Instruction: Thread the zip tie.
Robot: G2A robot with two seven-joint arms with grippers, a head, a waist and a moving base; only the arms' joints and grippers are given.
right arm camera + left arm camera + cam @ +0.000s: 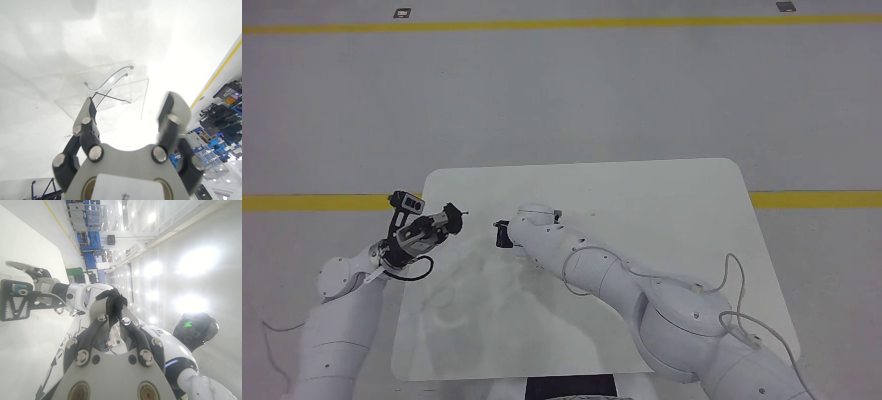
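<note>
Right wrist view: right hand (130,100) spread wide, empty, facing zip ties (111,76) — left hand (113,313) pinches a black wad (114,299).

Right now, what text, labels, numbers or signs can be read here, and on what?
Nothing reads clearly.
The white label below the right gripper: print cut off at the picture's edge.
The floor tags: too small to read.
The hall signs: blurred.

White jointed arms (622,285) are trailing thin grey cables (729,265) at four o'clock; grey-plated right gripper (129,98) is showing black linkages (73,149), silver screws (96,152).
</note>
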